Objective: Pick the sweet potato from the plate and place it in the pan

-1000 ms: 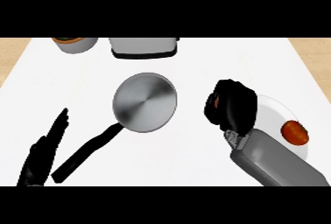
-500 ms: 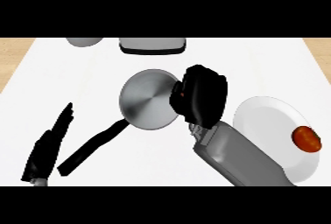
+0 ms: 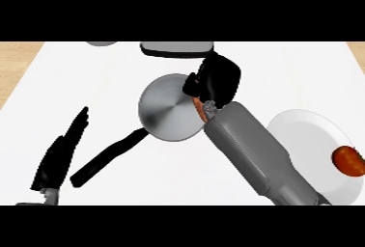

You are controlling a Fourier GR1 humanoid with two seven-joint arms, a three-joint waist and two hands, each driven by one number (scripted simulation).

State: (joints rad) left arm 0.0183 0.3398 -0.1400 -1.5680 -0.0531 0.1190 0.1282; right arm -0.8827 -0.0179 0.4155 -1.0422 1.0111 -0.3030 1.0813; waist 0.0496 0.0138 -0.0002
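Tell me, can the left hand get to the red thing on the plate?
Probably not. The left hand rests open at the far left, the red thing sits at the plate's right edge, and the right forearm lies across the counter between them.

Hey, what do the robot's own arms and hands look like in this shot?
Each robot hand is black, with fingers and a thumb. The right robot hand shows as a chunky black mass, the left robot hand as a long, narrow shape. The right forearm is a smooth, rounded grey casing. Only a small grey piece of the left forearm shows. No cables or markings are visible.
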